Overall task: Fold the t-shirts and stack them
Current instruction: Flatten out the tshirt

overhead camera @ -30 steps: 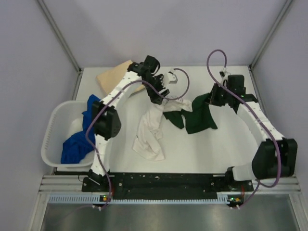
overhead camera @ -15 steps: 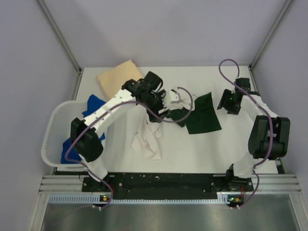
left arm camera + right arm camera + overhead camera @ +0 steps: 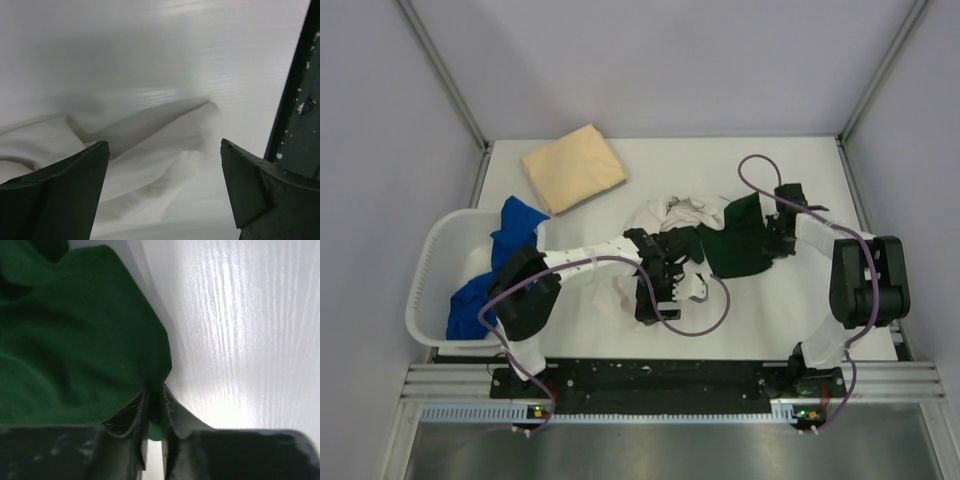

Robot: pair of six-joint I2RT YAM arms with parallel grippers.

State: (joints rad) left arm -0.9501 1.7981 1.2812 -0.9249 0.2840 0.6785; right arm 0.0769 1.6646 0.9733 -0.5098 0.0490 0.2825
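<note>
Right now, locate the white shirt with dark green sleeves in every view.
Top external: shirt bunched mid-table, green sleeve rightward.
Left wrist: its white cloth lies under the open left pincer.
Right wrist: its green sleeve fills the left, pinched in the right pincer.
Shared landmark: the white table.

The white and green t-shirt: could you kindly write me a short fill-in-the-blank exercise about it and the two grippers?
The right gripper is shut on the shirt's dark ____ sleeve.
The left gripper hangs ____ over the white cloth.
The folded tan shirt lies near the table's far ____ corner.
Missing words: green; open; left.
</note>
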